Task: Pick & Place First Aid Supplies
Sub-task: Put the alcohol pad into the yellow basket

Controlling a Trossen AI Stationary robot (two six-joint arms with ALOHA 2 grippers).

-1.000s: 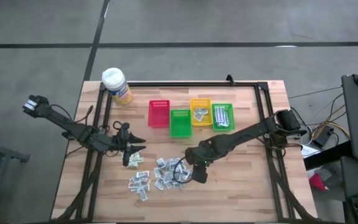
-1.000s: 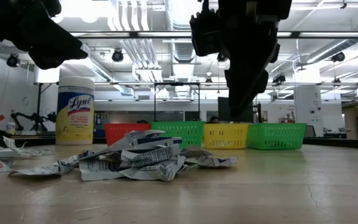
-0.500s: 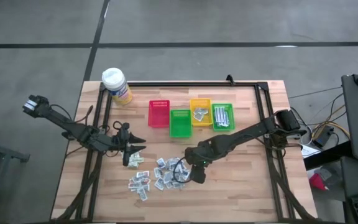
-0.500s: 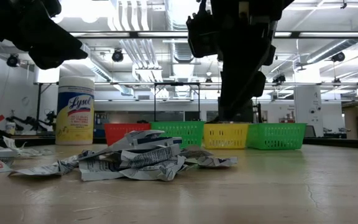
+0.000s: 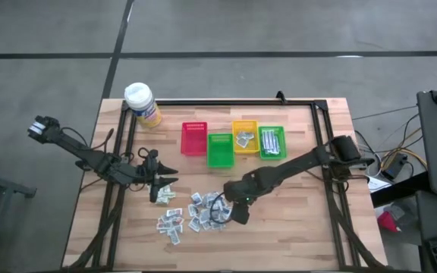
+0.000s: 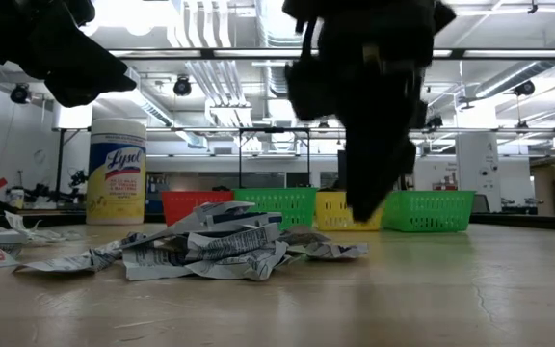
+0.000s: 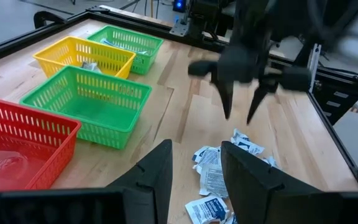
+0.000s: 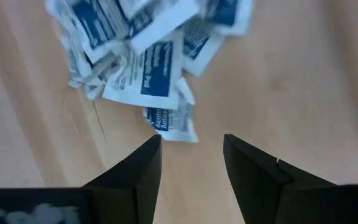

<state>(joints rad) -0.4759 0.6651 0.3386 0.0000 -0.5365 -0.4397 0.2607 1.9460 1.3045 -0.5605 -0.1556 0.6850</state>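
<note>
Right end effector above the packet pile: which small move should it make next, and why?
Probably lower straight down and close on a packet at the pile's near edge. The right end effector hangs open and empty over the pile of packets, and its wrist view shows several blue-printed packets just ahead of its fingers. The left end effector waits beside the pile.

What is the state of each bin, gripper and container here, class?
Red bin: empty.
Front green bin: empty.
Yellow bin: holds packets.
Far green bin: holds strips.
Lysol canister: upright, capped.
Packet pile: loose on table.
Right gripper: jaws open, above pile.
Left gripper: jaws open, empty.
</note>
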